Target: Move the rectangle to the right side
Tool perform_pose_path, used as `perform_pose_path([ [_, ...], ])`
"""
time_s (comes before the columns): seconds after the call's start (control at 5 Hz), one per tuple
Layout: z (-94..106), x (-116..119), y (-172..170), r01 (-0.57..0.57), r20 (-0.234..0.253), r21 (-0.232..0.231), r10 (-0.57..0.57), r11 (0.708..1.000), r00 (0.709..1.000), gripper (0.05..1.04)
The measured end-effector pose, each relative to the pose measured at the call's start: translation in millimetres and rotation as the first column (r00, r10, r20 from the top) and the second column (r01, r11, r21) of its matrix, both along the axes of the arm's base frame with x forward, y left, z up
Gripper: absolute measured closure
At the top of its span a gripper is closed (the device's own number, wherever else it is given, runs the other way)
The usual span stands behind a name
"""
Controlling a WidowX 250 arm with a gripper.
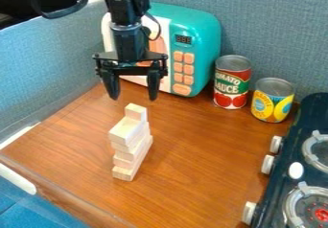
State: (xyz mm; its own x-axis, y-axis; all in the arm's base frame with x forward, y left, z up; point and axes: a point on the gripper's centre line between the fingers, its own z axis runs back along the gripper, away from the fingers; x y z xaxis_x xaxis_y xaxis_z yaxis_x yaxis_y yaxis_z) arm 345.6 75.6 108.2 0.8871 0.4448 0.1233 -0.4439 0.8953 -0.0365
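The gripper (pixel 134 96) hangs open above the back left of the wooden table, its two fingers apart and pointing down with nothing between them. Just below and in front of it stands a stack of pale wooden rectangular blocks (pixel 131 148), several layers high. On the stack's back end sits one smaller-looking block (pixel 135 111), raised above the top layer. The fingertips are above this raised block and do not appear to touch it. Which block is the task's rectangle, I cannot tell.
A teal toy microwave (pixel 202 28) stands behind the gripper. To its right are a tomato sauce can (pixel 232 82) and a yellow-and-blue can (pixel 273 100). A dark toy stove (pixel 295 145) with white knobs lines the right edge. Grey-blue partitions (pixel 269 26) border the table (pixel 198 160).
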Motion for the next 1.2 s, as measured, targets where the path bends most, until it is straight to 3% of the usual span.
perform_pose_path([
  [0.2, -11.4, 0, -1, 0.006, -0.029, -0.01, -0.006, 1.0, 1.0, 0.083],
  [0.4, -11.6, 7, -9, 0.123, 0.013, -0.031, -0.123, 0.992, 0.992, 0.084],
  [0.6, -2.2, 18, -17, 0.26, 0.077, -0.054, -0.256, 0.964, 0.964, 0.083],
  [0.8, 5.2, 20, -15, 0.275, 0.066, -0.036, -0.272, 0.961, 0.96, 0.083],
  [1.0, 0.7, 19, -17, 0.31, -0.007, -0.052, -0.311, 0.949, 0.95, 0.083],
  [1.2, -3.9, 14, -12, 0.278, -0.089, -0.055, -0.282, 0.959, 0.955, 0.083],
])
